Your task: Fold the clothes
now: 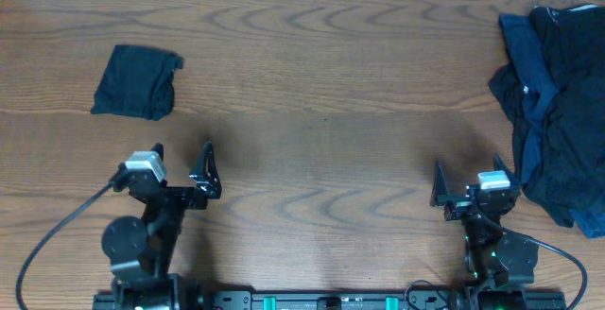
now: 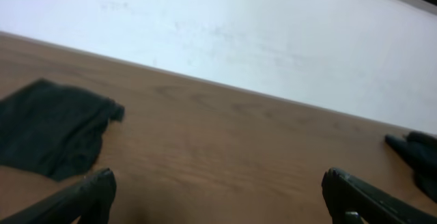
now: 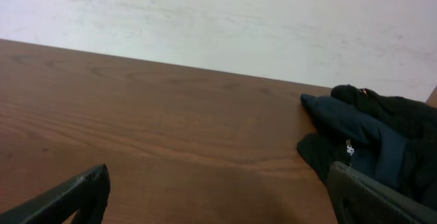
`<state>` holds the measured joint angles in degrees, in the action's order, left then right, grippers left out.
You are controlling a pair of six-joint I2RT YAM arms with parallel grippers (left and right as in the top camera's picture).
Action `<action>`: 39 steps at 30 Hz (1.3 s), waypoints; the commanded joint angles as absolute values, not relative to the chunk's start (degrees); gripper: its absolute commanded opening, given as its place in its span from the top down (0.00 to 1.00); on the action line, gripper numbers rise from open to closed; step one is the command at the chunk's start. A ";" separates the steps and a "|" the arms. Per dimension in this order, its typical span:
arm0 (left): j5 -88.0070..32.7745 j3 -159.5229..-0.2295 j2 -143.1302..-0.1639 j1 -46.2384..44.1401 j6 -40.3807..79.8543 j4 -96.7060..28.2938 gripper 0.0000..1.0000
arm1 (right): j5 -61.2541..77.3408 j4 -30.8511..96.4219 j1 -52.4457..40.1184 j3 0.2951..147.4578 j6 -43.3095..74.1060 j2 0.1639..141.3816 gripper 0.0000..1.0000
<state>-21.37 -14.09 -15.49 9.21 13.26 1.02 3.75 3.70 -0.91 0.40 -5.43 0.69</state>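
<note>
Your heap of clothes lies crumpled at the far right of the table, just beyond the right gripper. A small folded dark garment sits far left, well apart from it. Both claws are spread wide and empty, the left gripper included. Expect the fabric to be light, limp and likely to drag its neighbours along, so pinch one free edge or corner on top of the heap, not its bulk. The wood-grain top looks smooth and flat, with open room in the middle, and a plain white wall stands behind it.
</note>
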 commanded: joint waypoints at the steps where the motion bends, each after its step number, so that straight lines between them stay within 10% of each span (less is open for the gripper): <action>1: -18.85 -9.17 -12.16 9.34 12.69 6.42 0.02 | 3.20 4.01 -0.45 0.30 -4.78 0.38 0.01; 39: -18.33 -0.23 -0.10 9.23 12.43 5.17 0.02 | 3.22 4.01 -0.45 0.30 -4.78 0.38 0.01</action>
<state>-18.87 -0.36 -0.64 9.21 13.23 7.01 3.60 3.70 -0.91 0.40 -5.43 0.69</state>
